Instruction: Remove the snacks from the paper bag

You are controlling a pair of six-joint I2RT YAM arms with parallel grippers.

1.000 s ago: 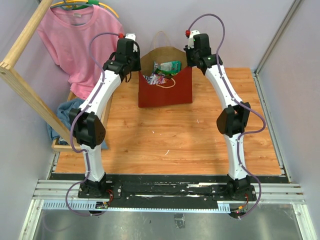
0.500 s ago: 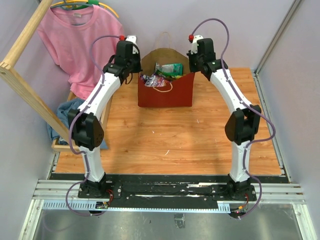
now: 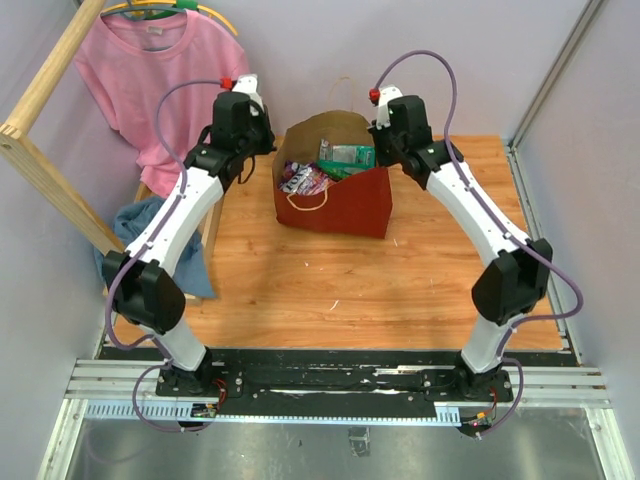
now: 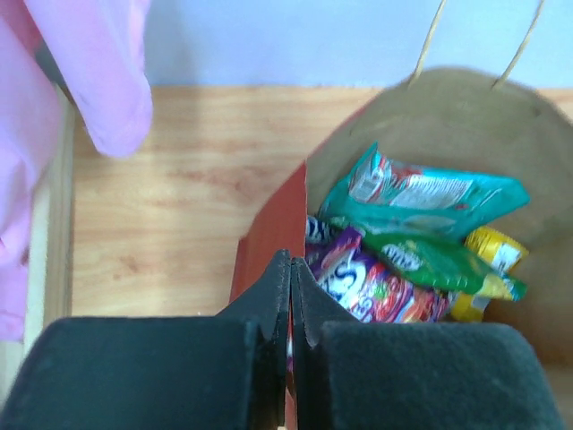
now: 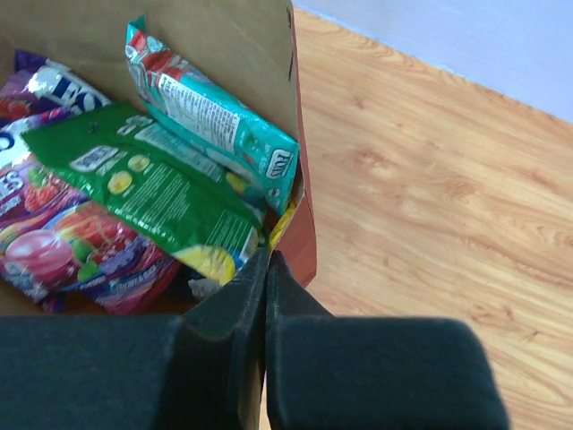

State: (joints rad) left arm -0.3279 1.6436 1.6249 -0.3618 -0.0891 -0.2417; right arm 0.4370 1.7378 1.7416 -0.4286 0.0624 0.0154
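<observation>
A wooden bench (image 3: 330, 290) carries the dark red paper bag (image 3: 345, 205), which stands askew near the far edge with its mouth open. The left fingers (image 4: 285, 278) are shut on nothing, just off the bag's left wall. The right fingers (image 5: 260, 269) are clenched on its right rim. The snacks (image 3: 320, 172) lie heaped inside: a teal packet (image 5: 210, 116), a green packet (image 5: 152, 193) and a purple packet (image 5: 72, 242). If the right arm pulls hard, the thin paper may tear. A pinch this close to the rim may slip. Tipping the bag too fast could scatter packets off the bench.
</observation>
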